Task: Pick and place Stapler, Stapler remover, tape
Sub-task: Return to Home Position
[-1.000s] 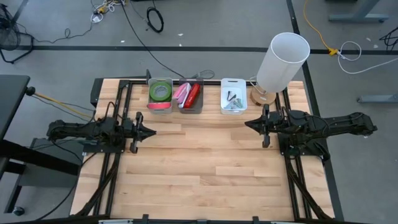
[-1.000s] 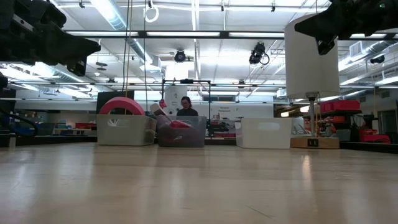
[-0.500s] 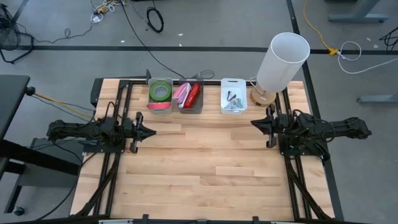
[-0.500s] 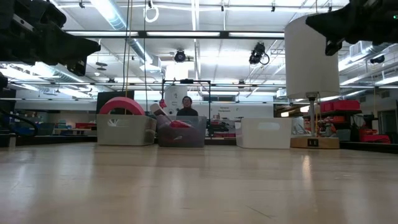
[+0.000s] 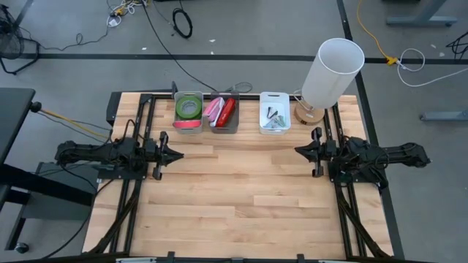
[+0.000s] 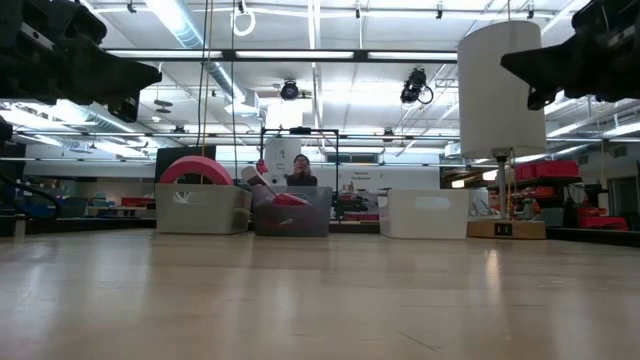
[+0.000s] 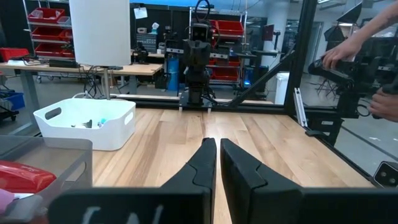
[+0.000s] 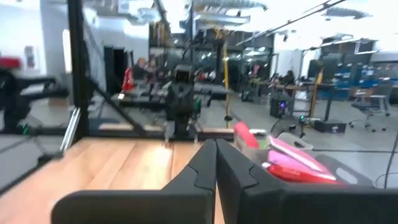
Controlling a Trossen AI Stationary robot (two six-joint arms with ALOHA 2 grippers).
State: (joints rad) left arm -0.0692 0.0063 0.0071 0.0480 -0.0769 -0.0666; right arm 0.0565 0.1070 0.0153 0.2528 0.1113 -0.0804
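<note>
Green tape (image 5: 189, 107); white bin (image 5: 275, 94)

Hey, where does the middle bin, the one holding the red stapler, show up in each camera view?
High view: middle bin at the table's far edge, second in the row of three.
Low view: picture centre, between the gray bin and the white bin.
Left wrist view: the picture's lower-left corner, cut off by the edge.
Right wrist view: the picture's lower right, blurred.
Shared landmark: the red stapler inside it.

Likely lab: workbenches (image 7: 134, 70), red storage bins (image 7: 50, 14)
</note>
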